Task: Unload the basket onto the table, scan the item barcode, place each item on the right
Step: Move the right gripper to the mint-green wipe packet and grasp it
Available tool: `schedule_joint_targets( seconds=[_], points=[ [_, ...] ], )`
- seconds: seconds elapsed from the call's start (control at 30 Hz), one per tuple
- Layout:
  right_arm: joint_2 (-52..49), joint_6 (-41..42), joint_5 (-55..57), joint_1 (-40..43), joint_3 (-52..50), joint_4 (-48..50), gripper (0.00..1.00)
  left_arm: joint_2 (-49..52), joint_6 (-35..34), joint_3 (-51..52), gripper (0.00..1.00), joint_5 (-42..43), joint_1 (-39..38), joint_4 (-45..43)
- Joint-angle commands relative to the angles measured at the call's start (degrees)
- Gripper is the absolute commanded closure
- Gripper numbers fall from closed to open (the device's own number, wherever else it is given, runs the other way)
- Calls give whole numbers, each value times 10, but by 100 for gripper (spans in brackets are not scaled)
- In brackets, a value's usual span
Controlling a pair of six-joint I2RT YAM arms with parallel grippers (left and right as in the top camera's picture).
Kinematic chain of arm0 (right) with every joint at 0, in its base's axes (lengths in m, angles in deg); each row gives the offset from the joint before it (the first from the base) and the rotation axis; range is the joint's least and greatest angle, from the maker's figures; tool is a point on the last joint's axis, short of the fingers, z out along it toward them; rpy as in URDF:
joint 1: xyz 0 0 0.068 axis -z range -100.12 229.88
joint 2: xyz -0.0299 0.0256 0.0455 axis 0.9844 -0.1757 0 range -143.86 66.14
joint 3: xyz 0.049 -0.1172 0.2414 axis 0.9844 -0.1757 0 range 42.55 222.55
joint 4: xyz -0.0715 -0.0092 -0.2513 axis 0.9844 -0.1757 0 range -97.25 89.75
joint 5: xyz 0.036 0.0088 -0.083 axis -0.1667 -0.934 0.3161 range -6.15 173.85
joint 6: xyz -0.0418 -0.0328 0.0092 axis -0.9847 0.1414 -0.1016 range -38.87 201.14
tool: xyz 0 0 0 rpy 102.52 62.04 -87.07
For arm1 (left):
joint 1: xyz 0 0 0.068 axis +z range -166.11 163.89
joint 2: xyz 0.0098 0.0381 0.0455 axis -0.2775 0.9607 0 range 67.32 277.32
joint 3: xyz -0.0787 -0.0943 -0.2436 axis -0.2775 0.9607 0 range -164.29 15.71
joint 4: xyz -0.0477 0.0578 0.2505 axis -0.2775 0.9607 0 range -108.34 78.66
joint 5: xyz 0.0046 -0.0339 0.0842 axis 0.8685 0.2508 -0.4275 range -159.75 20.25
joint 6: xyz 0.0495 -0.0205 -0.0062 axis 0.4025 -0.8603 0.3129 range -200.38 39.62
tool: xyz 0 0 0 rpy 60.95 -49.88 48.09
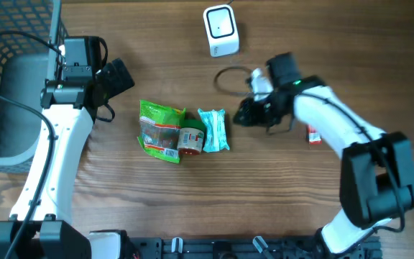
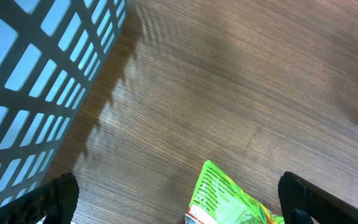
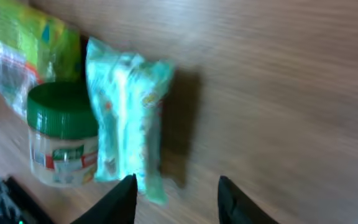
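A white scanner stands at the far middle of the table. Three items lie together mid-table: a green bag, a green-lidded jar and a teal packet. I cannot make out a barcode on any of them. My right gripper hovers just right of the teal packet, jaws apart with the packet's lower end and bare wood between the fingertips; the view is blurred. The jar lies left of that packet. My left gripper hangs wide open above the table, with the green bag's corner below it.
A dark wire basket stands at the left edge, close to the left arm, and its wall fills the left wrist view's upper left. A small red item lies beside the right arm. A black cable loop curls below the scanner.
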Motion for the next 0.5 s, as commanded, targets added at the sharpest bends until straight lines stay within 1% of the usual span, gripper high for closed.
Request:
schedule_joint_targets(
  seconds=[0.0,0.07,0.2,0.23,0.3,0.4,0.47],
  points=[
    [-2,39,7,-58,-37,59,57,0,-7,-3,0,-5,1,-2],
    [-3,71,45,-81,-41,71,60,0,-7,-3,0,-5,1,-2],
    [-3,82,69,-106,-41,89,61,0,-7,-3,0,-5,1,-2],
    [-3,82,68,-111,-41,93,68,0,-7,-3,0,-5,1,-2],
    [-3,86,88,-116,-41,94,75,0,-7,-3,0,-5,1,-2],
    [-3,110,108,-116,-44,94,77,0,-7,-3,0,-5,1,-2],
    [-3,110,109,-116,-52,97,77,0,-7,-3,0,-5,1,-2]
  ],
)
